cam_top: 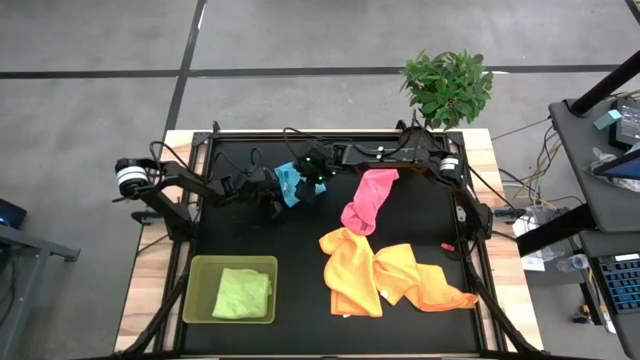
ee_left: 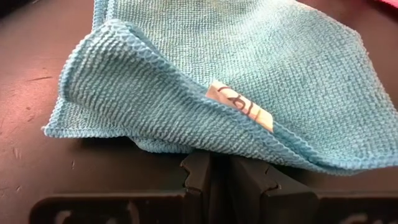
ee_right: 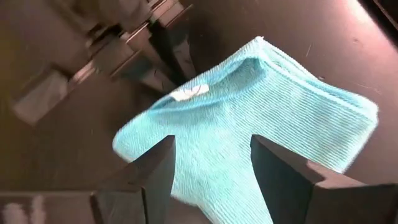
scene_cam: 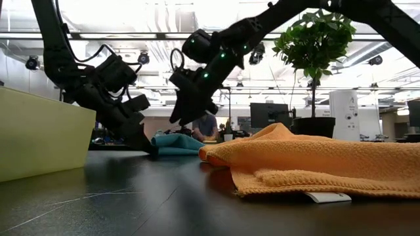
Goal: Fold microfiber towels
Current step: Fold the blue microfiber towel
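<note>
Counting five towels: one light blue towel in pinched left jaws, right jaws wide.

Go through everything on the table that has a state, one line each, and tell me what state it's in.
Blue towel: folded, on the table, edge pinched by left gripper.
Left gripper: shut on blue towel.
Right gripper: open, above blue towel.
Pink towel: unfolded, crumpled.
Orange towels: unfolded, heaped together.
Green towel: folded, in tray.
Tray: holds only the green towel.
</note>
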